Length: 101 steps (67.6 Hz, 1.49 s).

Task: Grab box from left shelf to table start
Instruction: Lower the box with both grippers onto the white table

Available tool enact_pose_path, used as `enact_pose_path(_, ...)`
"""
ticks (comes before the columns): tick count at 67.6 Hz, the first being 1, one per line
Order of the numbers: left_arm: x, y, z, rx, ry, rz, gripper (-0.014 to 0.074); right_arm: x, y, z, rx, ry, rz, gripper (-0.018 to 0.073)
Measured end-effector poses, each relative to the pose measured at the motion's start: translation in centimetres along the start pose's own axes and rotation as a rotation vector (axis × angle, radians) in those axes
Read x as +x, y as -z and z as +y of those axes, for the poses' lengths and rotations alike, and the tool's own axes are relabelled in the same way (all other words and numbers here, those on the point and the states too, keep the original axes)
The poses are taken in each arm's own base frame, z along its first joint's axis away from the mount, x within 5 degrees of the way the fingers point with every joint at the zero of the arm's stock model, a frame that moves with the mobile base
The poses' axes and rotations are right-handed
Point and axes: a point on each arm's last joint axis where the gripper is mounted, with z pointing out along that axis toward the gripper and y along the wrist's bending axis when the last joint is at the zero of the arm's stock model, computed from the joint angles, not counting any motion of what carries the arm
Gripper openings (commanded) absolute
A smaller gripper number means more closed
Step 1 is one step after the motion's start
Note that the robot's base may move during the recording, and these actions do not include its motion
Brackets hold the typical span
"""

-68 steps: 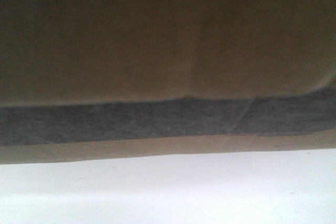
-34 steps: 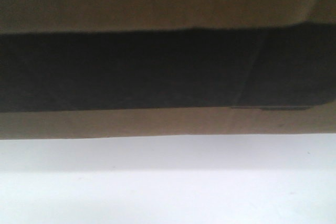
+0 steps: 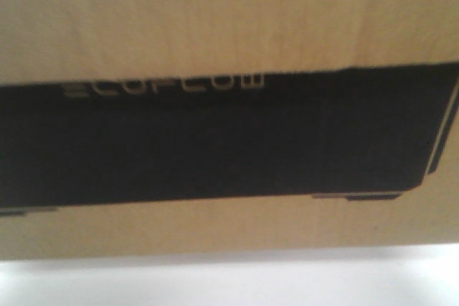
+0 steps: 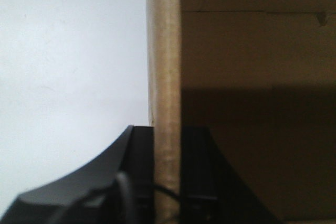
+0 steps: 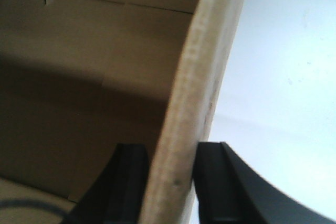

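Left jaws clamped the left wall of the box, right jaws the right wall. It spanned between both arms, long axis crosswise, bottom edge just over the white surface, contact unclear.

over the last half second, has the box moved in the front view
Yes: the box sits lower, its bottom edge covering more of the white table.
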Motion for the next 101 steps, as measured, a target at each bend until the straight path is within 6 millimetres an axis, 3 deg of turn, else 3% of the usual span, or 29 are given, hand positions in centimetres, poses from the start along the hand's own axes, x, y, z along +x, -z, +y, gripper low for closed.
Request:
enact_pose_path(11,-1.2,-4.5,-0.1,-0.022,0.025,0.094,-0.0092,-1.7,-3.9,-1.0,0.030,-0.007,0.079,0.0059)
enact_pose_path(21,-1.8,-7.8,1.0,-0.047,0.109,0.155,-0.0092,-2.6,-7.1,-1.6,0.030,-0.025,0.113,0.0059)
enact_pose_path(40,-2.8,-12.1,2.8,-0.071,0.168,0.240,-0.0092,-3.3,-12.7,-2.2,0.005,-0.076,0.176,0.0059)
enact_pose_path(48,-3.3,-13.2,3.0,-0.073,0.158,0.224,-0.0092,-3.4,-14.3,-2.6,0.008,-0.082,0.187,0.0059)
enact_pose_path(61,-3.7,-14.4,3.2,-0.078,0.142,0.222,-0.0081,-3.7,-14.7,-2.7,0.013,-0.082,0.165,0.0061)
enact_pose_path(65,-3.8,-14.5,3.2,-0.077,0.131,0.221,-0.0036,-3.7,-14.7,-2.7,0.017,-0.078,0.167,0.0081)
enact_pose_path(70,-3.9,-14.6,3.2,-0.076,0.127,0.217,0.0069,-3.7,-14.7,-2.7,0.019,-0.076,0.167,0.0171)
enact_pose_path(81,-4.0,-14.7,3.5,-0.092,0.101,0.213,0.0413,-3.7,-14.7,-2.8,0.023,-0.072,0.170,0.0511)
enact_pose_path(86,-4.0,-14.6,3.7,-0.104,0.089,0.212,0.0526,-3.6,-14.7,-2.9,0.038,-0.058,0.177,0.0643)
enact_pose_path(90,-4.0,-14.6,3.9,-0.115,0.088,0.214,0.0573,-3.6,-14.7,-3.0,0.046,-0.050,0.182,0.0632)
enact_pose_path(101,-4.3,-14.7,4.1,-0.122,0.096,0.205,0.0570,-3.6,-14.6,-3.2,0.070,-0.026,0.194,0.0636)
